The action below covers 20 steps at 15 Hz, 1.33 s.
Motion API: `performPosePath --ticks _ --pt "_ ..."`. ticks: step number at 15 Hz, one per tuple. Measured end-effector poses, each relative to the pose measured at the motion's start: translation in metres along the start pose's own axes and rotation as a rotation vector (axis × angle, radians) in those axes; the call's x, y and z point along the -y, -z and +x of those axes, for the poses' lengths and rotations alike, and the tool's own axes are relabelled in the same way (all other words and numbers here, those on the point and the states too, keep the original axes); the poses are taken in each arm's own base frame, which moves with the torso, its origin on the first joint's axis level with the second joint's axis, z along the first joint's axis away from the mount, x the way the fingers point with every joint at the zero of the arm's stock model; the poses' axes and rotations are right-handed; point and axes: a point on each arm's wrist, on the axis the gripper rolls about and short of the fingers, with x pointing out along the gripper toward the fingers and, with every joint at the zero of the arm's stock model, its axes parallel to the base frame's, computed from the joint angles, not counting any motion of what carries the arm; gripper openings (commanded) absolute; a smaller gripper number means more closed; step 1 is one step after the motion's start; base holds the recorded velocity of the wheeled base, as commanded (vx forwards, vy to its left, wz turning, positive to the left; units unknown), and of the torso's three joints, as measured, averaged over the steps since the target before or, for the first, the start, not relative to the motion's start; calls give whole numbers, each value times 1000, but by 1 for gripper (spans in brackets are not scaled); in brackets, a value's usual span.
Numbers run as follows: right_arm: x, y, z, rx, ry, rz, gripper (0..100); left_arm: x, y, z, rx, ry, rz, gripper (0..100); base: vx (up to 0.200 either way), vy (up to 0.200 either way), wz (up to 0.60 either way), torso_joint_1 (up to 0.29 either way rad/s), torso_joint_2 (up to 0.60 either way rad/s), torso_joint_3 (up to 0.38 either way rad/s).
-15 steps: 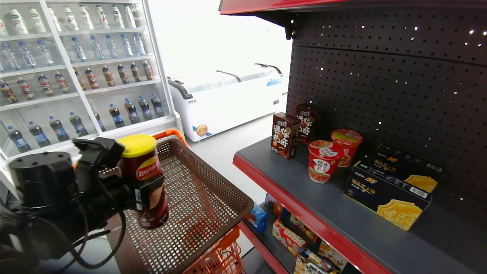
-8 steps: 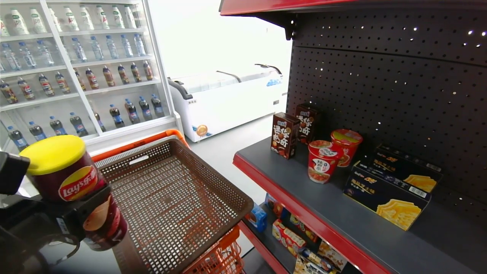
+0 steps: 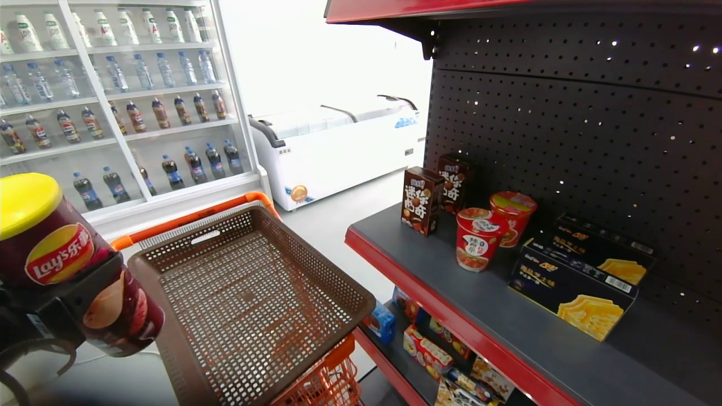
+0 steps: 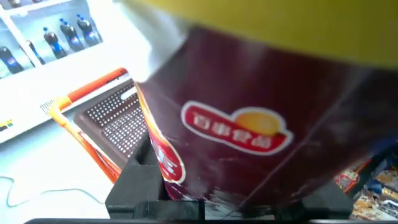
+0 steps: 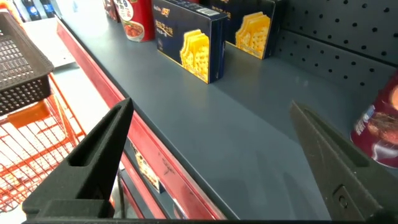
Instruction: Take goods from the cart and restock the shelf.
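- Head view: the left jaws pinch a chip can (image 3: 62, 265) round its middle. The can is upright, yellow lid on top, held in the air beside the cart basket (image 3: 324, 260) and well apart from the shelf (image 3: 479, 310). The shelf carries chocolate boxes (image 3: 422, 200), cup noodles (image 3: 474, 239) and cracker boxes (image 3: 569, 287).
- Left wrist view: the can looms close, with the jaws pressed against its lower body and the basket beyond.
- Right wrist view: the right jaws are spread, holding nothing, above bare shelf board near the cracker boxes.
- Likely step: carrying the picked can to the shelf. The next move calls for swinging it across and setting it upright on bare board, clear of the cups.
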Motion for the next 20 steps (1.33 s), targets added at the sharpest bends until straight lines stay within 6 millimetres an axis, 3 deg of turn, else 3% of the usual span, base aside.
performPosePath --ticks 20 --pt "0 0 0 0 0 0 100 1 8 -52 -32 116 -2 0 0 0 -570 1 2 4"
